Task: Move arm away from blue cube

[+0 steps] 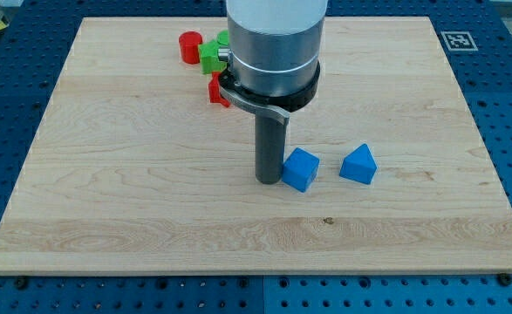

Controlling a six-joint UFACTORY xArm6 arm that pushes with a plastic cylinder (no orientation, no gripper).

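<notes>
The blue cube [301, 169] is found just right of centre on the wooden tabletop [107, 174], turned so that a corner faces the frame's bottom, with no long axis to be made out; my tip [267, 180] is set down immediately at its left, touching or nearly so. No gripper is fitted, so no jaw state can be told. A blue triangular block [358, 164] lies near the cube's right, a red cylinder [189, 46], a green block [212, 54] and a partly hidden red block [216, 91] are grouped at upper centre, and bare board is noted toward the lower left and lower edge.
</notes>
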